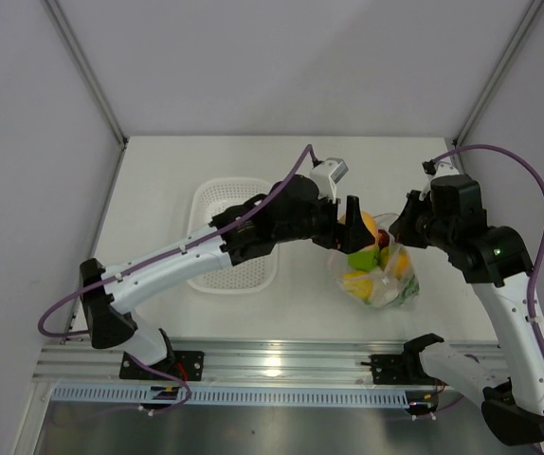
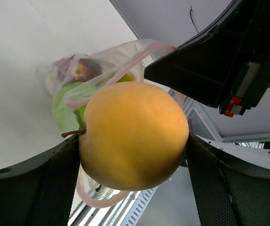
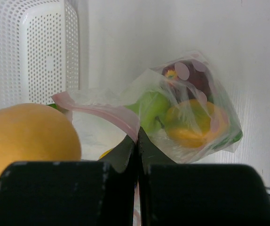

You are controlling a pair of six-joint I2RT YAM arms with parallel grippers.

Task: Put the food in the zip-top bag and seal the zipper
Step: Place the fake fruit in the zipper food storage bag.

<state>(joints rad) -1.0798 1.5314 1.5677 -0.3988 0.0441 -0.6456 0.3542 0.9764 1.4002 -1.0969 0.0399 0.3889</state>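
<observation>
My left gripper point(image 2: 133, 165) is shut on an orange-yellow round fruit point(image 2: 134, 134), which it holds just above the open mouth of the zip-top bag point(image 1: 382, 281). The clear bag lies right of centre and holds a dark red apple point(image 3: 191, 77), a lime-green fruit point(image 3: 153, 110), another orange-yellow fruit point(image 3: 191, 123) and some leafy green. My right gripper point(image 3: 137, 141) is shut on the pink zipper point(image 3: 102, 113) at the bag's rim and lifts it, so the mouth stays open. In the top view both grippers meet over the bag, the left gripper point(image 1: 355, 227) beside the right gripper point(image 1: 397, 231).
A white perforated basket point(image 1: 217, 201) stands left of the bag, partly under my left arm. My right arm's black wrist point(image 2: 219, 56) is close to the held fruit. The metal rail point(image 1: 272, 365) runs along the near edge of the table.
</observation>
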